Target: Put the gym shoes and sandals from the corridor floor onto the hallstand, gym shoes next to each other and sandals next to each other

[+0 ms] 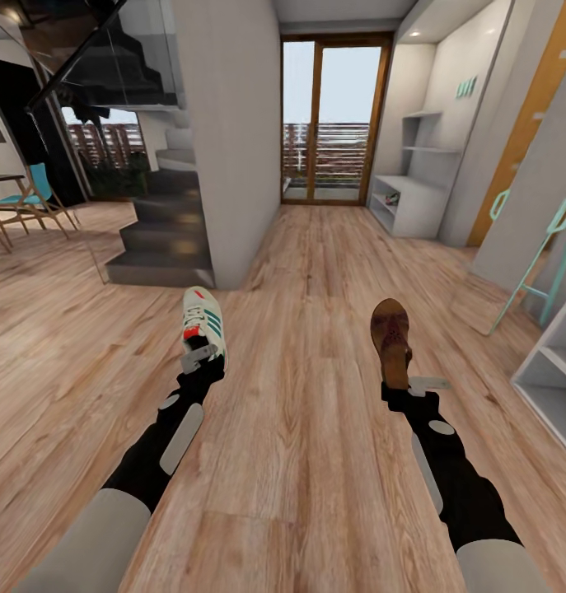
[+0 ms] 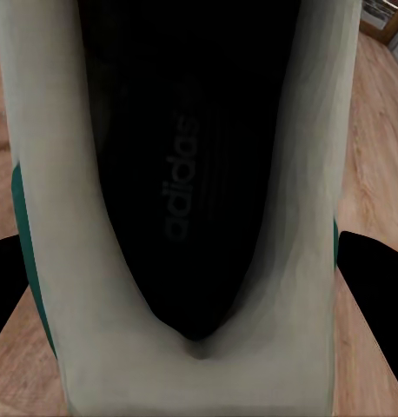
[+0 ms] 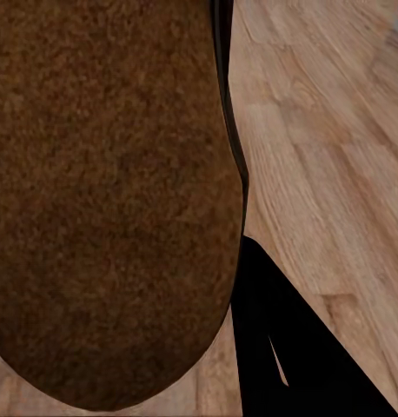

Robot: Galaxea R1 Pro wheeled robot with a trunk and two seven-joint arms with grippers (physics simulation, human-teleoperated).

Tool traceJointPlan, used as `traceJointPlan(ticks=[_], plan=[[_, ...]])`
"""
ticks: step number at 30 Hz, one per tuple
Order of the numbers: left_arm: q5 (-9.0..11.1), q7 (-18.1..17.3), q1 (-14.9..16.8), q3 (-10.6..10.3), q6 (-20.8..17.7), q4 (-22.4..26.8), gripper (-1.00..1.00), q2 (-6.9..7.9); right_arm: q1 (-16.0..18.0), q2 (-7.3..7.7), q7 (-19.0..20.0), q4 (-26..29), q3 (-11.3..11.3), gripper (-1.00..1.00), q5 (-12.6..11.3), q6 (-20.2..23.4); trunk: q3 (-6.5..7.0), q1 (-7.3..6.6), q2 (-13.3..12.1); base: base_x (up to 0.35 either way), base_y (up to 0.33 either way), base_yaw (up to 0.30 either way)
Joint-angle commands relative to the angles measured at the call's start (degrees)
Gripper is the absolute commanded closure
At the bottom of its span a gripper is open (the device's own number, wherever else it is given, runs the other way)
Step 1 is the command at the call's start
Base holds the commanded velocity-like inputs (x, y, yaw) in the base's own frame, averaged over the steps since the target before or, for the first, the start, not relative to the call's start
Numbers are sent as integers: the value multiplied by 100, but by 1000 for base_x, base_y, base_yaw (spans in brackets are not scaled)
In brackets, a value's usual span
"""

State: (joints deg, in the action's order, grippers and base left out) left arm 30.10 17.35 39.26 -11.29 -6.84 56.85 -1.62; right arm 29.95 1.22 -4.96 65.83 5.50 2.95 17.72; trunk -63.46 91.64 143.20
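Head view: left tool [image 1: 202,356] pinches a gym shoe [image 1: 203,321], right tool [image 1: 398,384] a sandal [image 1: 390,333], both carried above the corridor floor [image 1: 315,461]; hallstand [image 1: 414,198] far ahead, a shoe visibly racked.

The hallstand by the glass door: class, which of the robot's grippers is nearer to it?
Right. The hallstand stands far ahead on the right; the right gripper, holding a sandal, is on that side, while the left gripper, holding a gym shoe, is across the corridor.
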Motion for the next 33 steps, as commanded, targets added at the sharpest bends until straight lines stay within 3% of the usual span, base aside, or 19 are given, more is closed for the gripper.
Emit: traceJointPlan(ticks=[1,11,13,14,17,20,27,30,33], plan=[[31,49,3,-13,-20,11,100,-2,2,3,-22,9,-5,100,12,38,-5,2,2,346,-121,0],[29,49,3,-99,-25,15,100,-76,2,3,-22,14,-7,100,12,38,-5,2,2,343,-153,0],[25,49,3,-307,-65,22,100,-81,2,7,-22,34,-11,100,12,38,-5,2,2,340,-165,0],[17,49,3,-557,-229,27,100,-84,2,7,-21,77,-19,100,12,38,-5,2,2,340,-167,0],[8,37,3,-1014,-678,50,100,-108,2,-8,-18,187,-68,100,-2,113,-5,2,2,339,-169,0],[5,33,3,-1176,-840,229,100,-100,2,-7,-5,493,-100,100,-34,430,-5,2,2,339,-170,0],[-3,-148,3,-1379,-911,465,100,-2,2,7,5,834,-108,100,-49,727,-5,2,2,339,-170,0],[-1,-206,3,-1474,-915,479,100,221,2,8,4,842,-118,100,-39,738,-5,2,2,339,-170,0],[2,-219,3,-1497,-916,484,100,318,2,10,5,843,-119,100,-45,740,-5,2,2,339,-170,0]])
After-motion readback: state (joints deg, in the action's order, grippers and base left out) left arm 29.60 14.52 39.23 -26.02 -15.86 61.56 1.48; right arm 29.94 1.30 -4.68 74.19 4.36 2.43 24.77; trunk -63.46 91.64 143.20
